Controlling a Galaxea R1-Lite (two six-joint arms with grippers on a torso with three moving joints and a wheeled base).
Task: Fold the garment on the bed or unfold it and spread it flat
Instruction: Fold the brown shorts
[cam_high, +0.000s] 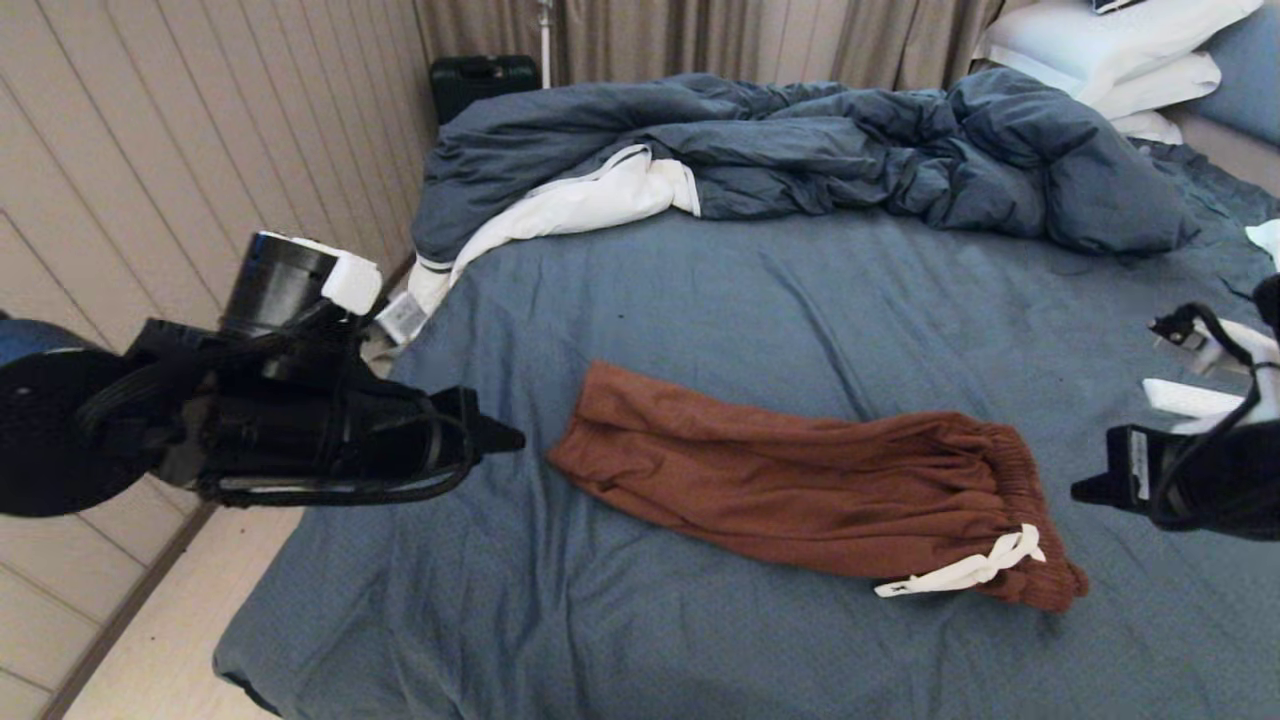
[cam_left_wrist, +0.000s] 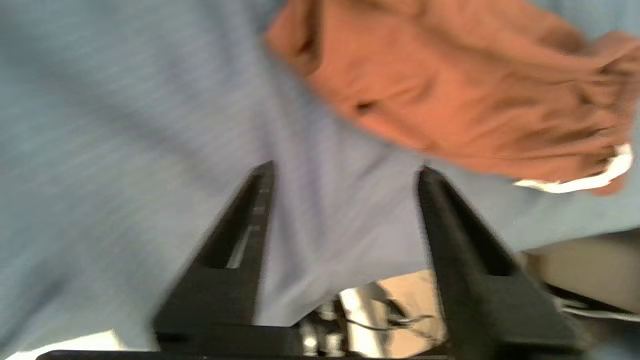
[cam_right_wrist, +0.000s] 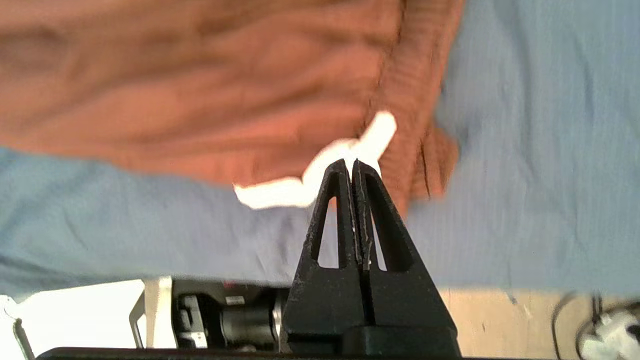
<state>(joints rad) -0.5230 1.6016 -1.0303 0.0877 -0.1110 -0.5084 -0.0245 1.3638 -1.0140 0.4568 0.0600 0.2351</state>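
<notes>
Slate-blue sheet covering the bed (cam_high: 700, 300), rust-brown shorts (cam_high: 800, 480) lying mid-bed, rumpled duvet (cam_high: 800, 150) at twelve o'clock, left gripper (cam_left_wrist: 345, 172) hovering spread at nine o'clock, right gripper (cam_right_wrist: 351, 164) pinching closed empty at three o'clock, no legible writing.

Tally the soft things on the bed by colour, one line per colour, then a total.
Rust-brown: 1, the shorts
Dark blue: 1, the duvet, white-lined
White: 2, the pillows stacked at the head of the bed
Total: 4
</notes>
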